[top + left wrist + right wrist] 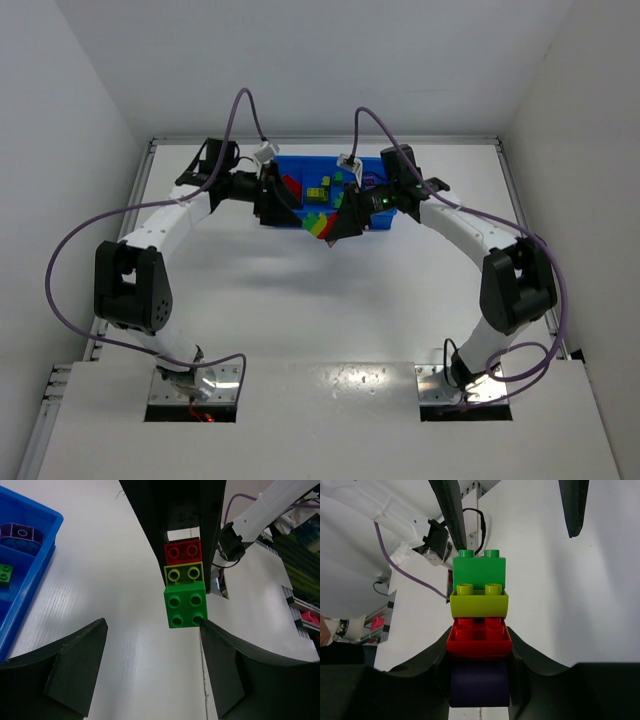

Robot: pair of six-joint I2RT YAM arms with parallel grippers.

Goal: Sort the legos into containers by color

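The right gripper [479, 652] pinches a lego stack [479, 605] by its red-and-purple end, aloft near the tray [47, 535], presenting the green brick [185, 605] to the left gripper [152, 625], whose jaws stand spread either side, likely to pull it free for sorting.

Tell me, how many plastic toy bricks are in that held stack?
4: green plastic brick at the tip, yellow brick below it, red brick next, dark purple brick deepest in the right gripper; others may be hidden.
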